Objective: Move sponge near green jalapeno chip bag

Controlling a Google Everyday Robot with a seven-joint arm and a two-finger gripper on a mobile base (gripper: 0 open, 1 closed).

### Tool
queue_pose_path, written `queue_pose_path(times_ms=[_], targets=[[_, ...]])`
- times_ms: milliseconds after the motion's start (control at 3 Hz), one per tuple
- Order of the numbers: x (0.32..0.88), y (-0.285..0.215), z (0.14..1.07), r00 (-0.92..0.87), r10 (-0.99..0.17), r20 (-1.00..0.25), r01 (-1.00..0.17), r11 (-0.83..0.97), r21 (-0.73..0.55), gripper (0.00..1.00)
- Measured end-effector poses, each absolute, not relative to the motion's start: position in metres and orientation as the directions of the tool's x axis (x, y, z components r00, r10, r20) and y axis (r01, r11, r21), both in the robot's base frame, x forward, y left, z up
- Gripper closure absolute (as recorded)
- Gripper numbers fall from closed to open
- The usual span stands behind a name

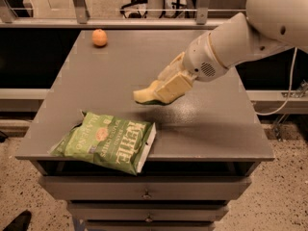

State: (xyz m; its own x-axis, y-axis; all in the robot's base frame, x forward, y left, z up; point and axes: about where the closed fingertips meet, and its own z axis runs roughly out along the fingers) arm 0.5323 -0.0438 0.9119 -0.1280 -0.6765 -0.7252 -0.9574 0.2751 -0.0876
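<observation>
The green jalapeno chip bag lies flat at the front left of the grey table, its white end facing right. My gripper reaches in from the upper right and is shut on the pale yellow sponge. The sponge sticks out to the left of the fingers and hangs just above the table's middle, a short way up and right of the bag. The sponge's greenish underside shows along its lower edge.
A small round orange fruit sits at the back left of the table. My white arm spans the upper right. A metal railing runs behind the table; drawers sit below its front edge.
</observation>
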Motion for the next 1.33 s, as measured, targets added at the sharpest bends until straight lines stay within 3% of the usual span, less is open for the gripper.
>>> queue_pose_path(times_ms=[1333], targets=[[0.525, -0.023, 0.893, -0.155, -0.677, -0.719, -0.963, 0.267, -0.044, 0.05]])
